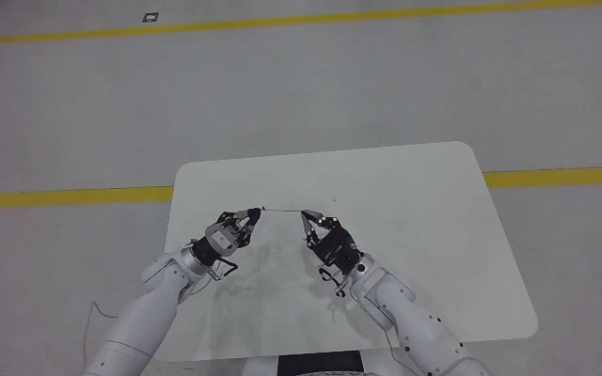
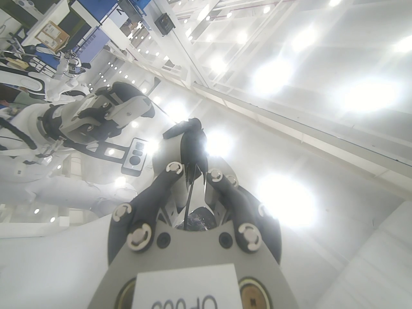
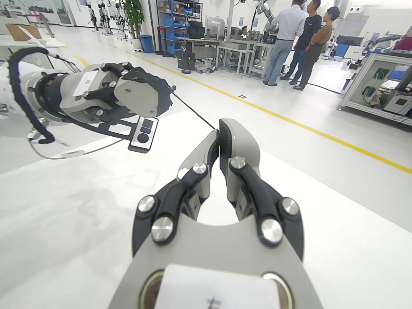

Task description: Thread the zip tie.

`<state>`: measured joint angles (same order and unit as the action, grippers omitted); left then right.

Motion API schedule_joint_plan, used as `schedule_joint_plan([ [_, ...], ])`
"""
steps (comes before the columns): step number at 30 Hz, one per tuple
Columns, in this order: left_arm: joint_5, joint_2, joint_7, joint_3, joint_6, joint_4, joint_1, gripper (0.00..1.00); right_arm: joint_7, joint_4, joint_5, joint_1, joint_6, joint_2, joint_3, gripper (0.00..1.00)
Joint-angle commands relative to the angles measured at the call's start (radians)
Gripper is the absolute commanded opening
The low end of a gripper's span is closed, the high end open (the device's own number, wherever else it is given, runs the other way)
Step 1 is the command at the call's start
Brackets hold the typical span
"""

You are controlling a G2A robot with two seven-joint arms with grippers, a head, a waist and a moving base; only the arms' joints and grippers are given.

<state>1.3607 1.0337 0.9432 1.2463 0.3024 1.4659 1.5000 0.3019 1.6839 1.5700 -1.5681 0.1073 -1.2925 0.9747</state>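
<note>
A thin black zip tie (image 1: 280, 210) stretches nearly level above the white table (image 1: 414, 188), held between my two grippers. My left gripper (image 1: 252, 216) is shut on one end; in the left wrist view its dark fingertips (image 2: 193, 143) pinch the zip tie (image 2: 190, 188), which runs on as a fine line to the other gripper (image 2: 145, 107). My right gripper (image 1: 306, 218) is shut on the other end. In the right wrist view its gripper (image 3: 218, 131) clamps the zip tie (image 3: 193, 112), which leads back to the left gripper (image 3: 162, 96).
The table top has bare surface all around the two grippers. Yellow floor lines (image 1: 85, 196) run beyond the table's far edge. Workshop racks and benches (image 3: 180, 17) stand far off in the room.
</note>
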Motion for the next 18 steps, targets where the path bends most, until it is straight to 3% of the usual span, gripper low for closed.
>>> schedule_joint_plan([
  [1,0.000,0.000,0.000,0.000,0.000,0.000,0.000,0.00,0.000,0.002,0.000,-0.003,-0.001,0.002,0.001,0.00],
  [18,0.000,0.000,0.000,0.000,0.000,0.000,0.000,0.00,-0.007,0.017,0.000,-0.029,-0.010,0.012,0.008,0.00],
])
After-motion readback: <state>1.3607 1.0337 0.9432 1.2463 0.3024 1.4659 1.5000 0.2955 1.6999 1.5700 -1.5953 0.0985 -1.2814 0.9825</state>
